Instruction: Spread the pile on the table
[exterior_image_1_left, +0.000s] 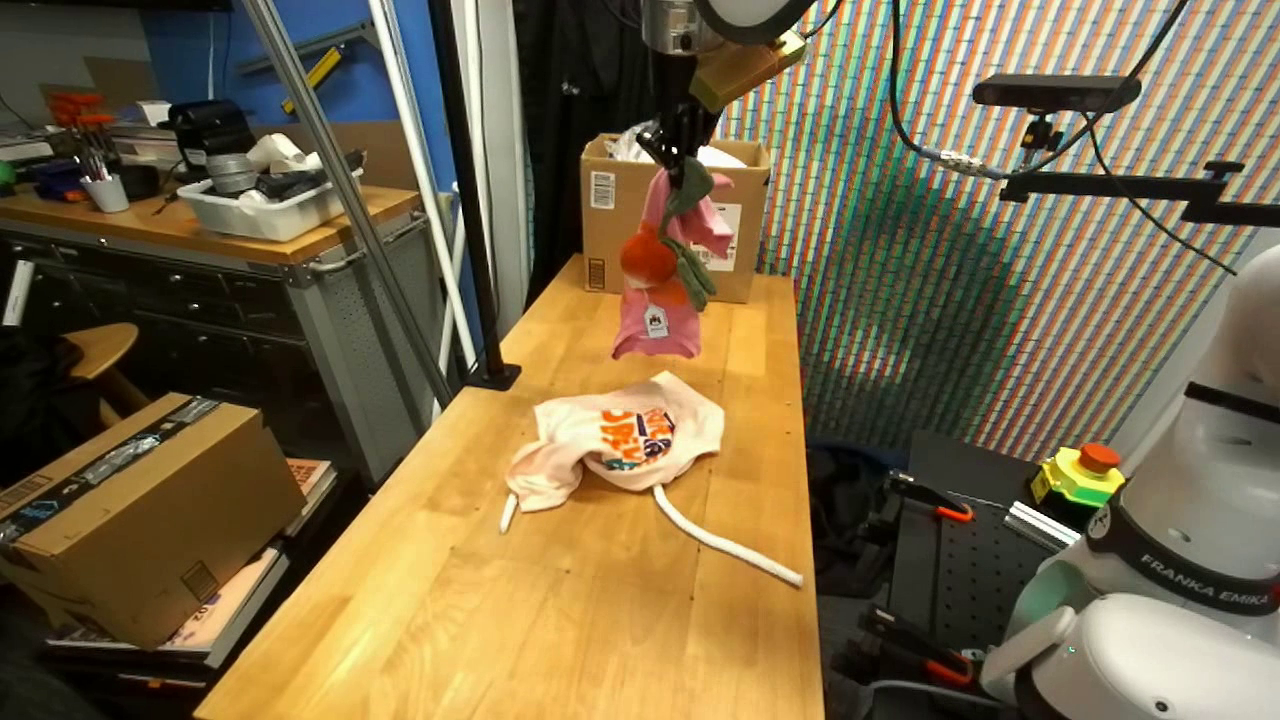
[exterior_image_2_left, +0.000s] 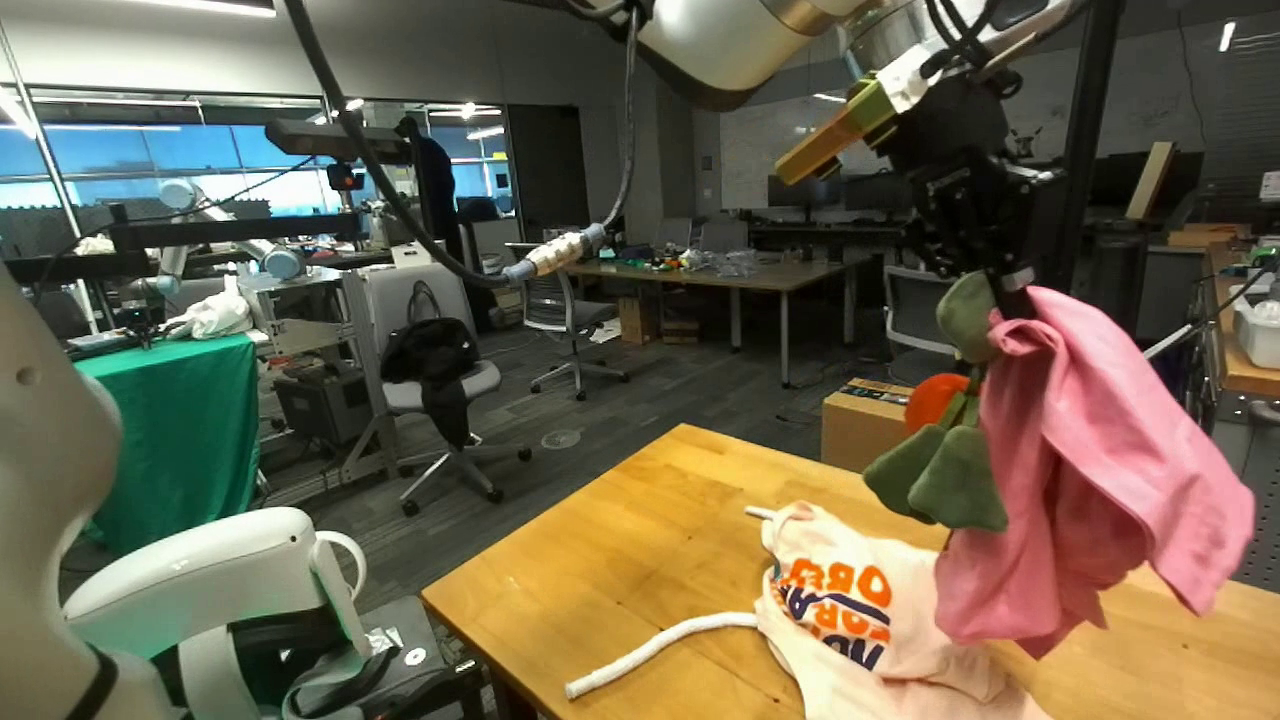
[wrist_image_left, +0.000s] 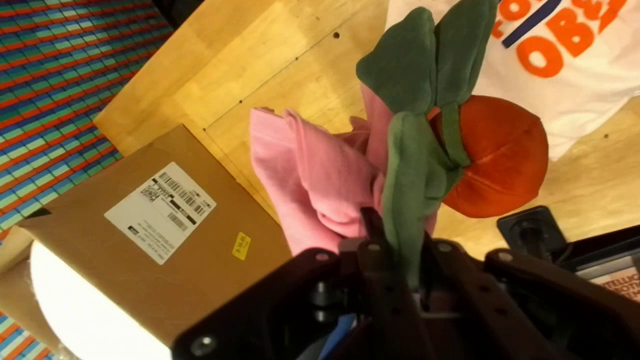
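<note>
My gripper is above the far half of the pale-wood table, shut on the pile's pink cloth and green leaf piece. The leaf shows between the fingers in the wrist view; the exact pinch on the pink cloth is partly hidden. A red-orange round piece hangs with the green leaves. All of these hang in the air. The cream cloth with orange print lies crumpled on the table. The white cord comes out from under it, with a short end at its other side.
An open cardboard box stands at the table's far end, close behind the hanging pieces. A black post is fixed at the table's edge. A cluttered workbench and another cardboard box are off to the side.
</note>
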